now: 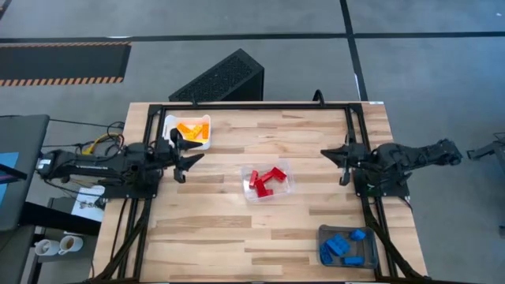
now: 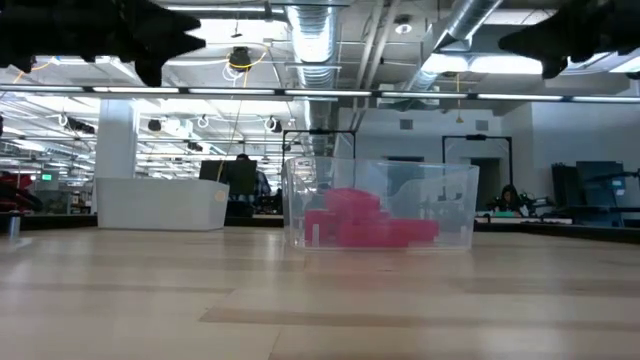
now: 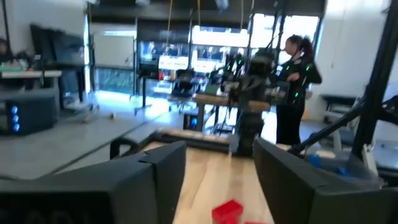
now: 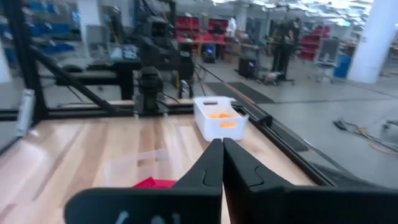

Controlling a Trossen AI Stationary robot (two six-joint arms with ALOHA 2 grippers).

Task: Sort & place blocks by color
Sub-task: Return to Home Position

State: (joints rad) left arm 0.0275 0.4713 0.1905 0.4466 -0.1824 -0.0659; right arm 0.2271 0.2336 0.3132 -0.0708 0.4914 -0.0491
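1. Containers: three, namely white tray (image 1: 168, 125), clear bin (image 1: 286, 169) and dark bin (image 1: 323, 232).
2. Block groups: three, namely orange blocks (image 1: 193, 130), red blocks (image 1: 264, 181) and blue blocks (image 1: 341, 246); the pieces overlap, so the individual count is uncertain.
3. Robot arms: two, left arm (image 1: 102, 166) and right arm (image 1: 410, 156).

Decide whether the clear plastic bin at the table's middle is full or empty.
Partly filled: red plastic bricks lie inside the clear plastic bin, below its rim.

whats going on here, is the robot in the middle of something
Sorting looks done: the orange blocks sit in the white tray, the red blocks in the clear bin in the middle, the blue blocks in the dark bin on the right arm's side. Both arms wait at opposite sides of the table, holding nothing: left claw open, right claw shut.
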